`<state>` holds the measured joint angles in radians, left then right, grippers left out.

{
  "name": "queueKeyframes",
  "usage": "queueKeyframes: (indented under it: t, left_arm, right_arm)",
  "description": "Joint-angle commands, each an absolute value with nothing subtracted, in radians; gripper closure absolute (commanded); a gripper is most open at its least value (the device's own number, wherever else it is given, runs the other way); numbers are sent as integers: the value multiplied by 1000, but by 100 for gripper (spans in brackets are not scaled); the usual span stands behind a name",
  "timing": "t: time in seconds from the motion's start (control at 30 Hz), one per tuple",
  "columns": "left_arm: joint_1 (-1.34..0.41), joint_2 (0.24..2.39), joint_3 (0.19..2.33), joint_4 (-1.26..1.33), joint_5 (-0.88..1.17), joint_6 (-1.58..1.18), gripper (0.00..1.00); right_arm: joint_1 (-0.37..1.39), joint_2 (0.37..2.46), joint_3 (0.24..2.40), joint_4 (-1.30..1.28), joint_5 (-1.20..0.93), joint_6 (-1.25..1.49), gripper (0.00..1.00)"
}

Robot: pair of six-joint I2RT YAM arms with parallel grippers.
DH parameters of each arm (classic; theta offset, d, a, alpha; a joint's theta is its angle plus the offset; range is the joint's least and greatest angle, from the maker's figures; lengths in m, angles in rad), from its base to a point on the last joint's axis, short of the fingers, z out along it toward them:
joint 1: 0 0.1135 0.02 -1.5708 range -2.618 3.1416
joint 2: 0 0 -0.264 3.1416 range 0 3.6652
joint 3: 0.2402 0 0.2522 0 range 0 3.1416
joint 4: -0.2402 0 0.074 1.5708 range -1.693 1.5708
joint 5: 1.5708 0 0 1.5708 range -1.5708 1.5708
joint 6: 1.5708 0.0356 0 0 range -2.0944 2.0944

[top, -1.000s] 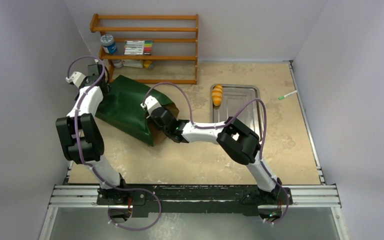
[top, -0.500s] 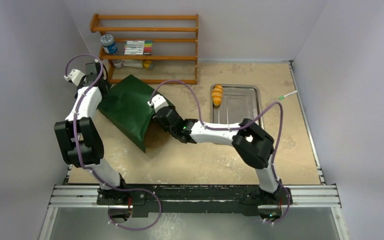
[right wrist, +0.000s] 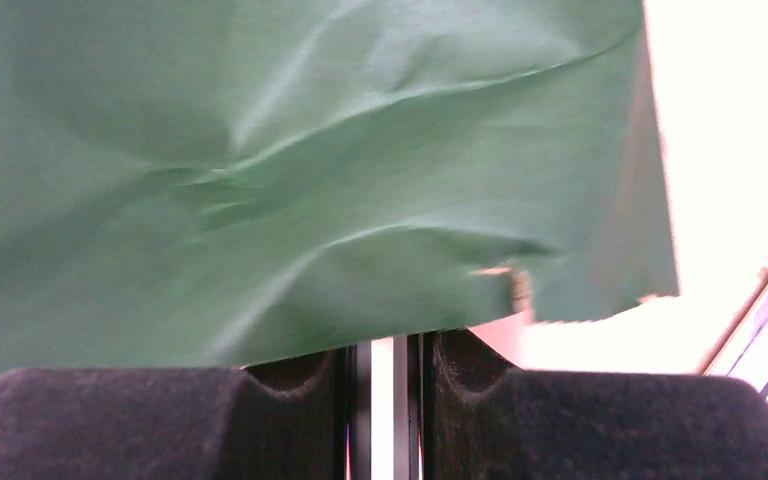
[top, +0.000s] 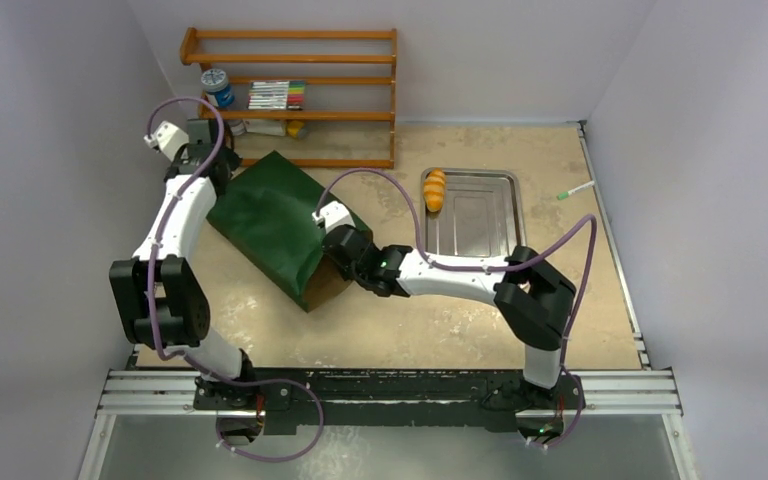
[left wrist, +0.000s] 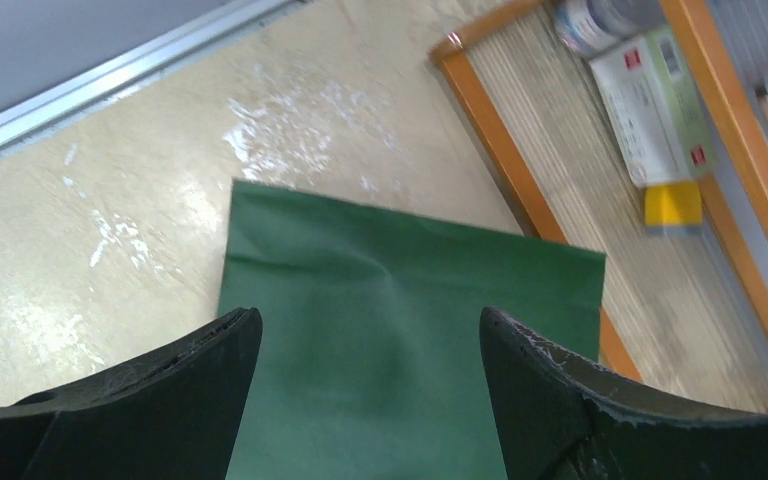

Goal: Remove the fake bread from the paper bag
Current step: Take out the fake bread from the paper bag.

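Right end effector [right wrist: 390, 345] pinching paper bag [top: 270, 215], arm [top: 460, 275] stretched leftward

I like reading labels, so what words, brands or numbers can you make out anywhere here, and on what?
Nothing can be read.
White and green box on the wooden shelf: red marks, too blurred.
Blue-labelled can: too small.
Marker pack: too small.

what lies inside the large dark green paper bag [top: 270, 220] is hidden in every view. the paper just ahead of the right gripper [right wrist: 390, 352] is blurred, so it perhaps pinches the bag's edge, but that cannot be told. from above, its fingertips are lost at the bag's mouth. beyond the left gripper [left wrist: 368, 322], the orange wooden shelf [left wrist: 485, 115] is cut off and its small items [left wrist: 660, 110] are blurred.
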<state>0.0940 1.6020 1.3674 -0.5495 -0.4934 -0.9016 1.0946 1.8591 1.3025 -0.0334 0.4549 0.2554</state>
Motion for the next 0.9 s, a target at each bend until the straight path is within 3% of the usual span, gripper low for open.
queueKeyframes:
  t: [0.0, 0.43, 0.87]
  left_arm:
    - [2, 1510, 1396, -557, -551, -845, 20]
    - [-198, 1232, 1184, -570, -574, -792, 19]
    - [-298, 1050, 1141, -703, -466, -675, 18]
  right_arm:
    - [1124, 1826, 1310, -97, 492, 349, 100]
    - [1254, 1683, 1211, -328, 561, 606, 100]
    - [1220, 1793, 1404, -491, 631, 656, 100]
